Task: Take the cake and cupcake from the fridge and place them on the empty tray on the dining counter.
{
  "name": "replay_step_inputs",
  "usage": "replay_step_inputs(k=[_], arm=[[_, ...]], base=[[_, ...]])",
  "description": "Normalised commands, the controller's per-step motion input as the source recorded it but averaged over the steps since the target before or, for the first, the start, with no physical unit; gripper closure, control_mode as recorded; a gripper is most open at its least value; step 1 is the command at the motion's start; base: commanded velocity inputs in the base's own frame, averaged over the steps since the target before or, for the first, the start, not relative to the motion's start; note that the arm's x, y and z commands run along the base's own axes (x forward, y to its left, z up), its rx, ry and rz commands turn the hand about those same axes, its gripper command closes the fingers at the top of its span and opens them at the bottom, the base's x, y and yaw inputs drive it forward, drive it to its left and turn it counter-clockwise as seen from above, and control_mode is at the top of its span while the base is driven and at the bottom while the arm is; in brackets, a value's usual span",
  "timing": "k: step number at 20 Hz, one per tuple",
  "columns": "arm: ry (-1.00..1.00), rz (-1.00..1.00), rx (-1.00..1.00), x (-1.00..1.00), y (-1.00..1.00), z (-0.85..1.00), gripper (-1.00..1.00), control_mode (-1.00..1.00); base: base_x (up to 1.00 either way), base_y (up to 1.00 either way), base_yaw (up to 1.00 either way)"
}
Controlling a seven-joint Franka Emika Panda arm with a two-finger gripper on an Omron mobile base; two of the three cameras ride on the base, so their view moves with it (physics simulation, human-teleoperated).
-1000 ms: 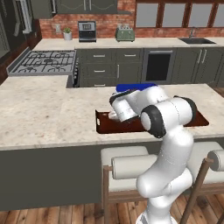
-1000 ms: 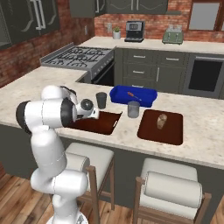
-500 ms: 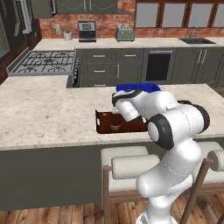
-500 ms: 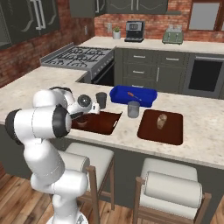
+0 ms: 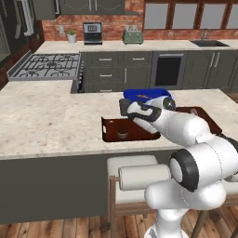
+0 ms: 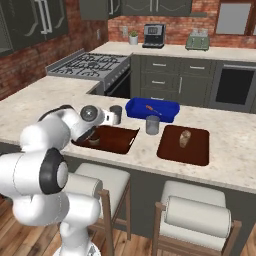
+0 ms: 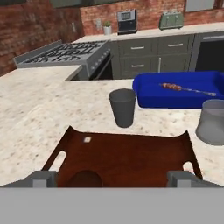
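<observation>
A: Hand view first: the tool point(image 7: 112, 178) hangs wide open and empty over the near end of the tray point(image 7: 131, 155), with the cupcake point(image 7: 85, 178) sitting in it just below.

B: So the cupcake is delivered?

A: I'd judge so. It's round and brown, resting on the worktop point(image 5: 46, 121) tray. No cake on it, so that is left.

Even bright rendered light; soft shadows; sharp.
</observation>
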Motion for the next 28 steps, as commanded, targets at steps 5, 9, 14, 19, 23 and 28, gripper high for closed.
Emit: replay_step_inputs(k=[5,9,14,19,23,28], arm=[[0.0,-0.09,0.01,-0.83,-0.79,1.0,-1.0,-1.0],[0.1,0.0,0.02,-1.0,-0.3,1.0,-1.0,-1.0],[0.11,0.0,-0.03,-1.0,0.0,0.96,-1.0,-1.0],[-0.21,-0.07,0.0,-1.0,-0.08,0.25,-1.0,-1.0],[-0.14,-0.07,0.04,-1.0,-0.07,0.29,-1.0,-1.0],[-0.06,-0.05,0.0,-0.99,0.03,0.53,-1.0,-1.0]], base=[[0.0,0.0,0.0],[0.0,0.0,0.0],[0.0,0.0,0.0],[0.0,0.0,0.0],[0.0,0.0,0.0],[0.0,0.0,0.0]])
